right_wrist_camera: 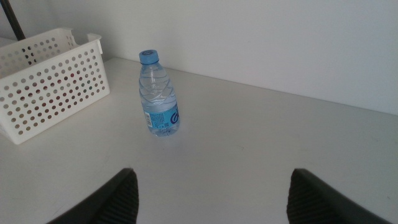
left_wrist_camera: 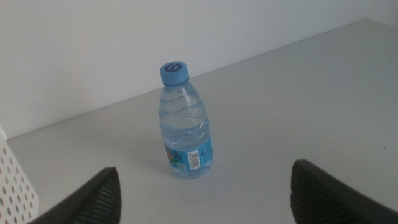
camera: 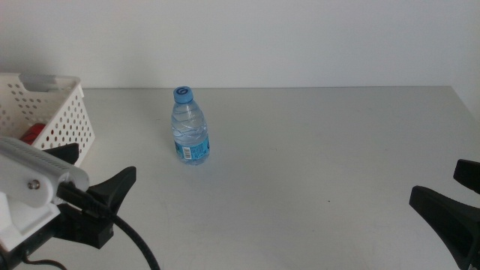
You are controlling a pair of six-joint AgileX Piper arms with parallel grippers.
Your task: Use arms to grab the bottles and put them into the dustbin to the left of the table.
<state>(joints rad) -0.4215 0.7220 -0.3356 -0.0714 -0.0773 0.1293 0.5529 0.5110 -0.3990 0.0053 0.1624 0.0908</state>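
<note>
Standing upright on the grey table (camera: 315,150) is a small clear water bottle (camera: 189,126) with a blue cap (camera: 184,94) and a blue label near its base, roughly at 11 o'clock from the middle of the tabletop in the middle view. Nothing is touching it.

The white perforated dustbin (camera: 64,120) sits at the table's 9 o'clock edge, well apart from the bottle. Something red (camera: 32,133) shows inside it, down low against the wall, but I can't tell what it is.

The left gripper (camera: 101,176) hangs at about 8 o'clock, just in front of the dustbin, its white housing (camera: 30,184) and thick black cable (camera: 139,244) trailing off the bottom edge. Its jaws are spread wide with nothing between them, and in its wrist view the bottle stands framed between the two dark tips, some way ahead.

The right gripper (right_wrist_camera: 211,193) waits down at 4 o'clock near the table's edge, jaws also splayed apart and empty. From its wrist camera you can see both the bottle and the dustbin, side by side but not touching.
</note>
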